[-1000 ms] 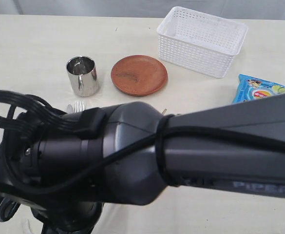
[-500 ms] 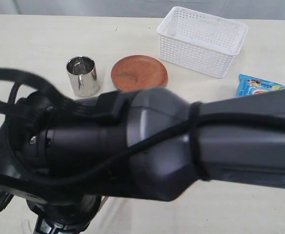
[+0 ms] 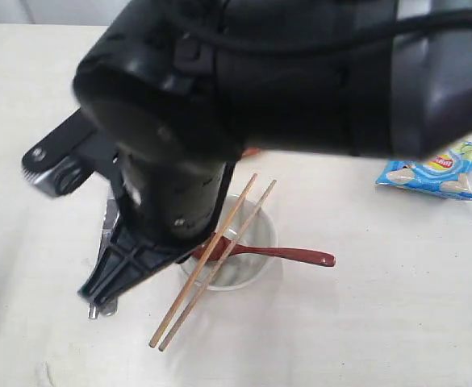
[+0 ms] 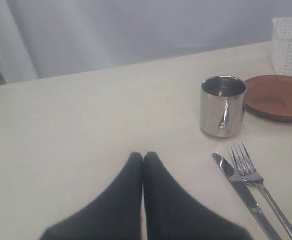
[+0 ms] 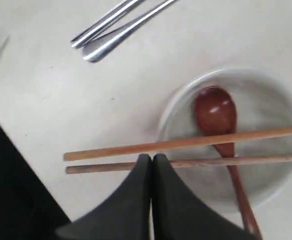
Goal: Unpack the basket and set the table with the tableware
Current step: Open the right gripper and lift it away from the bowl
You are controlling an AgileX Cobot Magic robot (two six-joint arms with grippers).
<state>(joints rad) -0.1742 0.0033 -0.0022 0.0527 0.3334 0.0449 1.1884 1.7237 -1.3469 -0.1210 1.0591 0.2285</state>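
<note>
The only print here is on the blue foil chip bag (image 3: 436, 173), glossy with yellow and white patches, and its lettering is too blurred to read. It lies well apart from the bowl, out past the spoon's handle end.

The white bowl (image 3: 250, 272) is round and smooth and sits on the pale, faintly grained counter (image 4: 86, 125). Inside it rests a dark red wooden spoon (image 5: 214, 111), its handle running out over the rim. Two thin brown chopsticks (image 5: 185, 142) lie side by side across the bowl, over the spoon, one end of each jutting beyond the rim.

A steel fork (image 4: 253, 176) and knife (image 4: 233, 177) lie parallel, just beside the bowl and not touching it. Past their tips, farther from the bowl, a shiny steel cup (image 4: 223, 106) stands upright, then a flat reddish-brown plate (image 4: 276, 96), then a corner of the white lattice basket (image 4: 289, 45).

The right jaws are pressed together, empty, above the chopsticks' jutting ends; whether they touch the wood cannot be told. The left jaws are also closed on nothing, over bare counter.
</note>
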